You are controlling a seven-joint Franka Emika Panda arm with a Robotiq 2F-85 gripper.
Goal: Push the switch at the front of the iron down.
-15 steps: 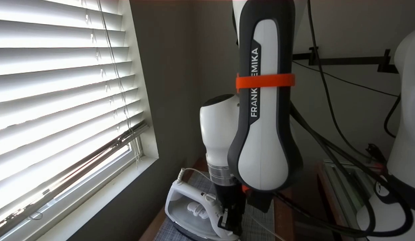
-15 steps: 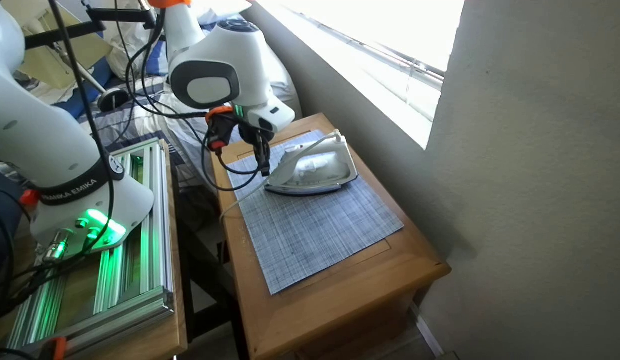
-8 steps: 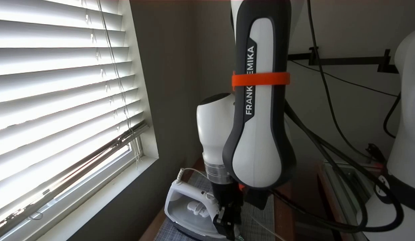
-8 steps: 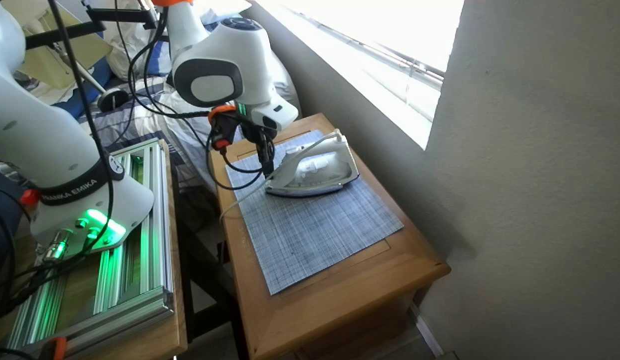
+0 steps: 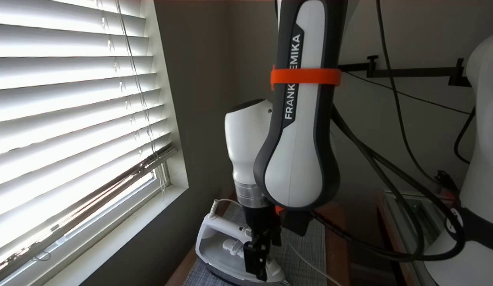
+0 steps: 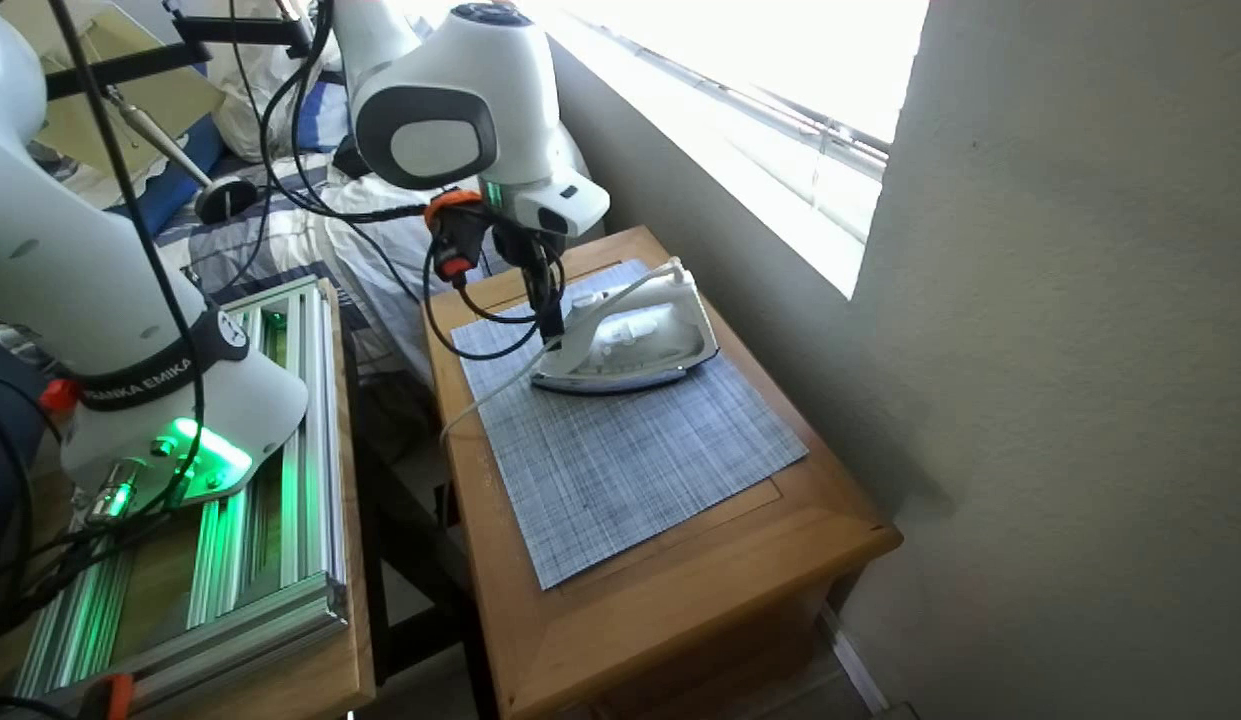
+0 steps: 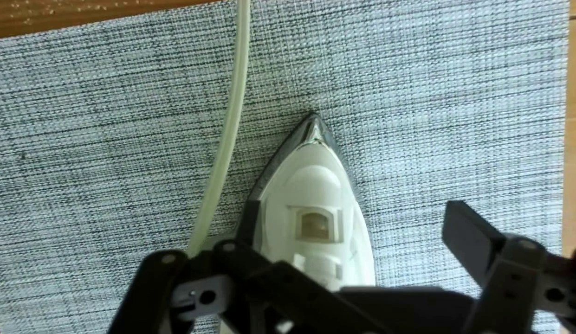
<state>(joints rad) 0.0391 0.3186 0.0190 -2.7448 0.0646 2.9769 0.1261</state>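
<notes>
The white iron (image 7: 299,178) lies flat on a woven mat, its silver-tipped nose showing in the wrist view. A framed brownish recess (image 7: 315,226) sits on its front; whether this is the switch I cannot tell. My black gripper (image 7: 350,211) is spread wide over the iron's front, holding nothing. Its left finger (image 7: 249,220) overlaps the iron's left flank, while the right one (image 7: 471,241) appears over the mat. In both exterior views the gripper (image 5: 256,262) is right by the iron's front end; it covers part of the body and handle in an exterior view (image 5: 226,228).
A grey mat (image 6: 640,480) covers much of the wooden table (image 6: 620,660). The iron's pale cord (image 7: 229,120) runs past its left side in the wrist view. Black cables (image 5: 429,257) loop from the wrist. A window sill (image 5: 131,234) and wall stand beside the table.
The jaws have gone from shut to wide open. My arm has risen, shifting left in an exterior view and right in the opposite-facing picture. The iron has hardly moved.
</notes>
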